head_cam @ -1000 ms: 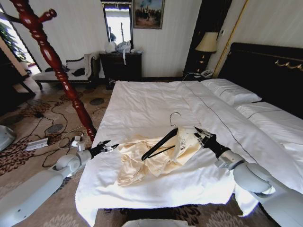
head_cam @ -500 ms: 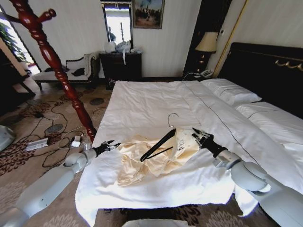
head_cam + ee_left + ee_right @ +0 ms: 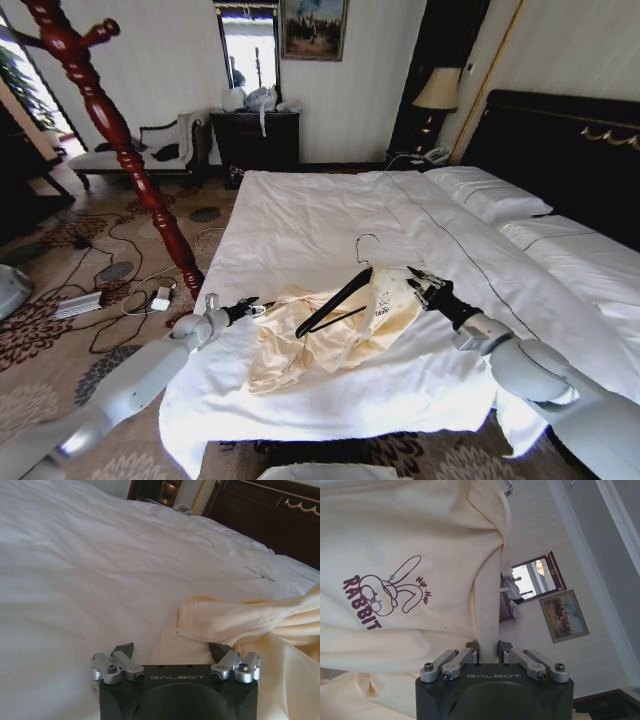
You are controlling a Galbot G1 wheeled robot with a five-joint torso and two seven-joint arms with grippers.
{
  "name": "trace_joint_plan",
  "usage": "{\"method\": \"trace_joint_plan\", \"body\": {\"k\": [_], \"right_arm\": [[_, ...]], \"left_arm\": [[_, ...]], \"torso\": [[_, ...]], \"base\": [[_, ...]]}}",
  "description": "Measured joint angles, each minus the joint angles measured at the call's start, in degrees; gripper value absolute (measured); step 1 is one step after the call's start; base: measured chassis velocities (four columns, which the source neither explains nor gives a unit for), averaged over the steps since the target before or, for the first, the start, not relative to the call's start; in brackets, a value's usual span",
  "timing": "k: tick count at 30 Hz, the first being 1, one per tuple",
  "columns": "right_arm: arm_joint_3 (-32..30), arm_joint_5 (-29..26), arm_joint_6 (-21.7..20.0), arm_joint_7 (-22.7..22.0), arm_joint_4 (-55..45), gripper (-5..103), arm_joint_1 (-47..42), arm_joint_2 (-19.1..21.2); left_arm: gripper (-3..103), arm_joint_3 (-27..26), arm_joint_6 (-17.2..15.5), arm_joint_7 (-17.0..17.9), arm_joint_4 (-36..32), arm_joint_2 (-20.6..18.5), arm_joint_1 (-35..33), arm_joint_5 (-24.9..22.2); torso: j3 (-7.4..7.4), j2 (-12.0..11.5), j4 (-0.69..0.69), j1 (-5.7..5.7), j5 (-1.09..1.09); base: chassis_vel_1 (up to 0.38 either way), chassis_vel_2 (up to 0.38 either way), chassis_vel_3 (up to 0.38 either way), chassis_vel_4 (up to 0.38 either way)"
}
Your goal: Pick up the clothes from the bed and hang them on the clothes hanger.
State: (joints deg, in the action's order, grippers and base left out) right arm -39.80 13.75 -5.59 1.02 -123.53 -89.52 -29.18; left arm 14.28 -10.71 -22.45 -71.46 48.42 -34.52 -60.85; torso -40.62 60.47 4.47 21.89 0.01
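Two grippers flank the clothes (image 3: 335,325) at frame centre; right gripper (image 3: 418,285) pinches a fold; left gripper (image 3: 252,308), jaws spread, seemingly touches the hem.

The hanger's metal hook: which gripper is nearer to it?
Right. The right gripper, shut on the clothes, sits just beside the clothes hanger, below its hook. The left gripper, open, is at the garment's left edge.

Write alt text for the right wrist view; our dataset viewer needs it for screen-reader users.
The right gripper is shut on a fold of the cream clothes, which carry a dark rabbit print. A striped wall with a mirror and a framed painting lies beyond.
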Motion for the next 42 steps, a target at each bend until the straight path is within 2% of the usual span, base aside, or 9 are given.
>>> {"method": "trace_joint_plan", "body": {"k": [1, 7, 11, 13, 16, 19, 24, 35, 42], "right_arm": [[-0.01, 0.00, 0.00, -0.01, 0.00, 17, -0.09, -0.02], [-0.03, 0.02, 0.00, -0.18, 0.37, 17, -0.19, -0.28], [0.12, 0.04, 0.00, -0.23, 0.57, 17, -0.02, -0.34], [0.16, 0.09, 0.00, -0.23, 0.67, 17, -0.01, -0.35], [0.17, 0.38, 0.00, -0.23, 0.66, 17, -0.30, -0.35], [0.16, 0.57, 0.00, -0.23, 0.66, 17, -0.58, -0.38], [0.55, 0.74, 0.00, -0.23, 0.96, 17, -0.23, -0.48], [1.14, -1.53, -1.83, -1.10, 1.43, 17, 0.41, -0.50], [2.06, -5.05, -5.43, -2.96, 1.82, 17, 2.18, 0.24]], "left_arm": [[85, 0.37, 0.10, -0.01, 0.16, 0.13, 0.23, 0.01], [58, 0.96, 0.59, 0.02, 0.07, 0.61, 0.23, 0.01], [47, 0.75, 0.85, 0.24, -0.50, 0.60, -0.22, 0.21], [42, 0.30, 1.14, 0.52, -0.54, 0.60, -0.53, 0.65], [25, -1.43, 1.40, 1.00, -1.12, 0.02, -1.53, 0.65], [19, -2.31, 1.48, 1.17, -1.88, -0.68, -2.10, 0.31], [2, -3.93, 1.60, 2.18, -4.80, -2.12, -3.19, -0.09], [1, -10.60, 1.34, 5.22, -16.56, -7.48, -7.96, -4.79], [1, -13.31, 0.94, 10.26, -25.90, -10.21, -8.87, -9.34]], "torso": [[0.00, 0.00, -0.01, 0.00, 0.00], [0.00, 0.00, -0.01, 0.00, -0.01], [0.00, 0.00, -0.01, -0.01, -0.01], [0.00, 0.00, -0.01, -0.01, -0.01], [0.00, 0.00, 0.00, -0.01, -0.02], [0.00, 0.00, -0.01, -0.01, -0.01], [0.00, 0.00, -0.01, -0.01, -0.02], [0.00, 0.00, -0.01, -0.01, -0.01], [0.00, 0.00, 0.00, -0.01, -0.01]], "base": [[0.000, 0.000, 0.000, 0.000], [0.000, 0.000, 0.000, 0.000], [0.000, 0.000, 0.000, 0.000], [0.000, 0.000, 0.000, 0.000], [0.000, 0.000, 0.000, 0.000], [0.000, 0.000, 0.000, 0.000], [0.000, 0.000, 0.000, 0.000], [0.000, 0.000, 0.000, 0.000], [0.000, 0.000, 0.000, 0.000]]}}
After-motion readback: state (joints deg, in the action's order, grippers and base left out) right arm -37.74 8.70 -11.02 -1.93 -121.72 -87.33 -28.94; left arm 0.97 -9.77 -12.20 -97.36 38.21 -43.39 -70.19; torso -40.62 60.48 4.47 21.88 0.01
